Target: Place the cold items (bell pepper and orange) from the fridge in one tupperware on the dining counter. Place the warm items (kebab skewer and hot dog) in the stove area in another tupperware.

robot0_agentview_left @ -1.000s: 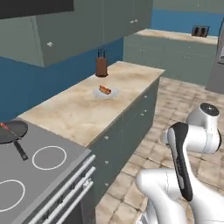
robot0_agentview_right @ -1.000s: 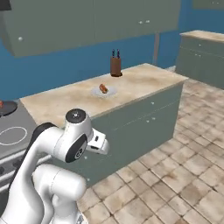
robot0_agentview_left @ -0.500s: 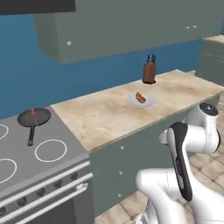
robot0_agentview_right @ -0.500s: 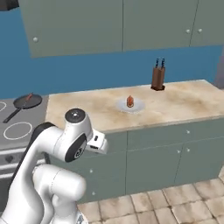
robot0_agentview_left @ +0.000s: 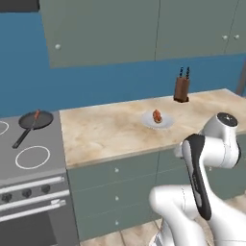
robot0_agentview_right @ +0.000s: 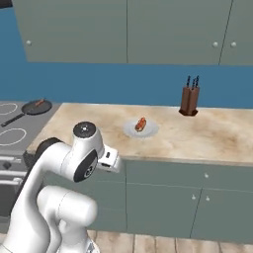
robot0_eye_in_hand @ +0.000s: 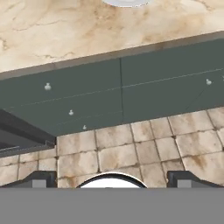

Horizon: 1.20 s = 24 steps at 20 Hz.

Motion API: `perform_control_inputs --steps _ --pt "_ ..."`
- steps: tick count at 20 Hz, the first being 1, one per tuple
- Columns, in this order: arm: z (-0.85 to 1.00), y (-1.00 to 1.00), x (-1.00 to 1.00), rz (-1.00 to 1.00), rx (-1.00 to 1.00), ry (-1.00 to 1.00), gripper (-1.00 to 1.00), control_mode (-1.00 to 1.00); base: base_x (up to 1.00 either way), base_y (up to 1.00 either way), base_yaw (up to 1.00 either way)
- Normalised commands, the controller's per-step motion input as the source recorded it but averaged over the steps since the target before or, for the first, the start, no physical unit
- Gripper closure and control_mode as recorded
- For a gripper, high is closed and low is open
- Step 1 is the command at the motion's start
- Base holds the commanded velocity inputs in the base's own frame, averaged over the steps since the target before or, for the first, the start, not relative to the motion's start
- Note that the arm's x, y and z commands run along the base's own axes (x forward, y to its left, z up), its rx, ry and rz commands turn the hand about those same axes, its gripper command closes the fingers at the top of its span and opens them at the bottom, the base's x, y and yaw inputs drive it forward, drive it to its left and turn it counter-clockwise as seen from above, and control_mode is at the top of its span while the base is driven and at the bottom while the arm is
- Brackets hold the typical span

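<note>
- Hot dog [robot0_agentview_left: 157, 116] lies on a small white plate [robot0_agentview_left: 166, 122], left base view, on the beige marble counter [robot0_agentview_left: 105, 134], a little in front of and left of the knife block.
- Knife block [robot0_agentview_left: 181, 89], brown with dark handles, stands at the back of the counter against the blue wall.
- Stove [robot0_agentview_left: 29, 163] adjoins the counter's left end. A dark frying pan [robot0_agentview_left: 34, 121] sits on its rear burner, handle pointing forward-left, with the kebab skewer [robot0_agentview_left: 36, 115] lying in it.
- Grey-green upper cabinets hang above; drawers with small knobs run below the counter edge.
- White arm rises at lower right, folded in front of the drawers.

- Right base view: hot dog [robot0_agentview_right: 141, 124] on the plate [robot0_agentview_right: 149, 130] near the counter [robot0_agentview_right: 217, 138] middle, well apart from the knife block [robot0_agentview_right: 189, 100] at the rear right.
- Frying pan [robot0_agentview_right: 32, 108] at far left on the stove [robot0_agentview_right: 10, 136], kebab skewer [robot0_agentview_right: 40, 103] resting in it.
- Arm's elbow stands at lower left, the wrist pointing toward the drawers just below the counter edge.

- Hand view: gripper [robot0_eye_in_hand: 112, 181] looks down over the counter edge; its two dark fingertips [robot0_eye_in_hand: 40, 178] stand at the bottom corners, spread wide apart, nothing between them.
- Marble counter [robot0_eye_in_hand: 65, 30] fills the top, a sliver of the plate [robot0_eye_in_hand: 127, 2] at the upper edge.
- Drawer fronts [robot0_eye_in_hand: 131, 92] below it, then the tiled floor [robot0_eye_in_hand: 131, 148].
</note>
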Motion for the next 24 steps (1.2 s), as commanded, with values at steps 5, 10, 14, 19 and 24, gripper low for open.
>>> perform_control_inputs --steps 5,10,14,19,24 --pt "0.0 0.0 0.0 0.0 0.0 0.0 -1.0 1.0 0.16 -0.67 0.24" --pt "0.0 0.0 0.0 0.0 0.0 0.0 -1.0 1.0 0.31 0.29 -0.01" --pt "0.0 0.0 0.0 0.0 0.0 0.0 -1.0 1.0 0.73 0.4 0.0" --pt "0.0 0.04 0.24 0.0 0.0 0.0 -1.0 -1.0 0.46 0.13 0.0" --pt "-0.05 0.01 0.29 -0.03 -0.02 -0.03 -1.0 -1.0 0.0 0.0 0.0"
